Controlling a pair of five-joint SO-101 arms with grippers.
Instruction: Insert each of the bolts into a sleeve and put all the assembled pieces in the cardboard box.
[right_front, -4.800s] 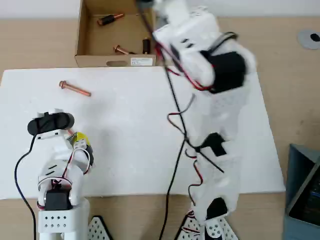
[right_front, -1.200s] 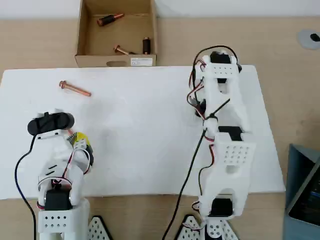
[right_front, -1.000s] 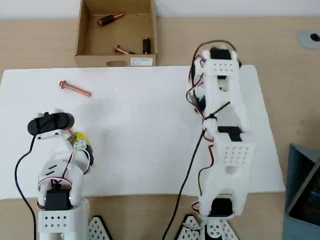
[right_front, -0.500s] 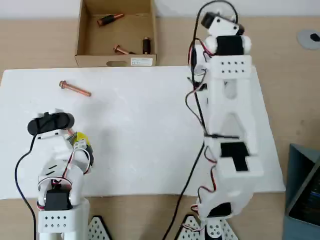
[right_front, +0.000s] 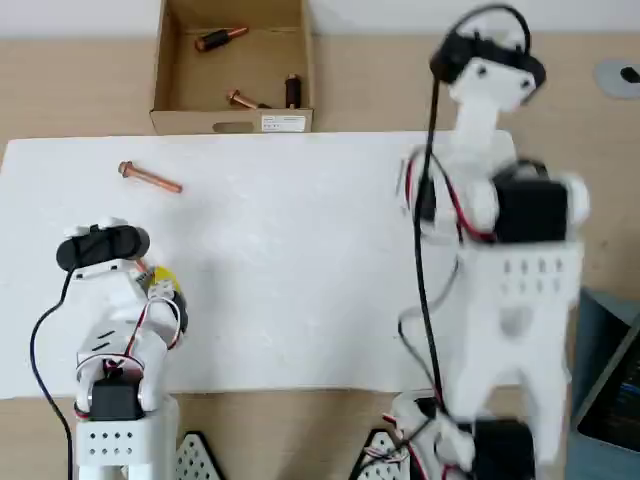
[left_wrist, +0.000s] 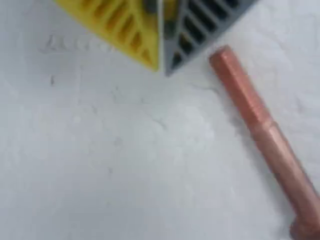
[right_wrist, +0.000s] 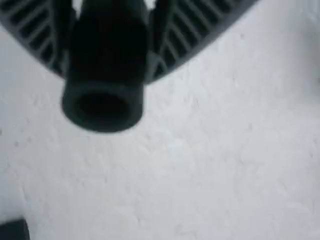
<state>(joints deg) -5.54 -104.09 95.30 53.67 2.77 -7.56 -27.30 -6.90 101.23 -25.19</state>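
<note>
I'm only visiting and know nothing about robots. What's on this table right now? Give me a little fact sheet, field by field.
bolts: two, loose, lying on the white mat
left gripper: shut, holding nothing
right gripper: shut on a black sleeve
cardboard box: holds copper and black pieces

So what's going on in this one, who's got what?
The right gripper is clamped on a black sleeve above the white mat. Two copper bolts lie loose on the mat, one ahead of the left gripper, which is shut and empty. The cardboard box already holds a few pieces; this pair is not yet joined.
</note>
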